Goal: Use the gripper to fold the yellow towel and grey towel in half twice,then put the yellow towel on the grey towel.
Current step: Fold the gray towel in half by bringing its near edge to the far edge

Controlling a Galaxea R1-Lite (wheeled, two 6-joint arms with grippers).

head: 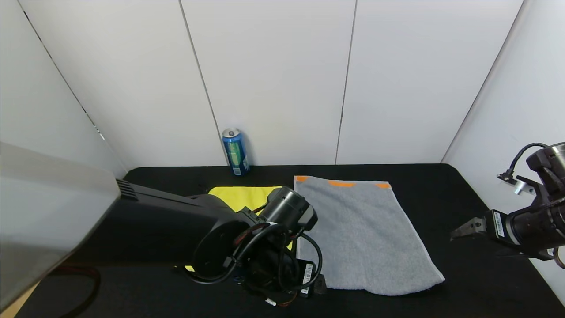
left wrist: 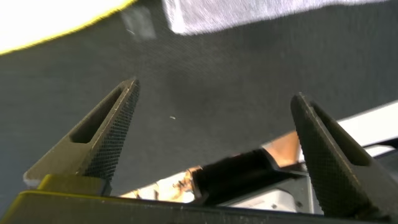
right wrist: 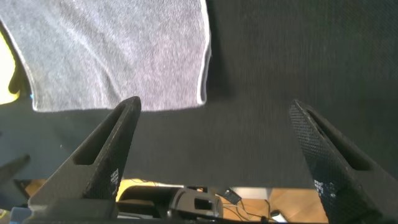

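Note:
The yellow towel (head: pixel 245 195) lies flat on the black table, mostly hidden under my left arm (head: pixel 265 238). The grey towel (head: pixel 362 229) lies flat to its right, orange patches at its far end. My left gripper (left wrist: pixel 214 102) is open and empty, low over bare table near the front edge, between the near corners of the yellow towel (left wrist: pixel 50 25) and the grey towel (left wrist: pixel 249 12). My right gripper (head: pixel 463 233) is open and empty above the table right of the grey towel, whose near corner shows in the right wrist view (right wrist: pixel 118 56).
A blue drink can (head: pixel 235 151) stands at the back against the white wall, behind the yellow towel. White walls close in the black table (head: pixel 463 194) on three sides. The table's front edge (left wrist: pixel 373 124) lies just below my left gripper.

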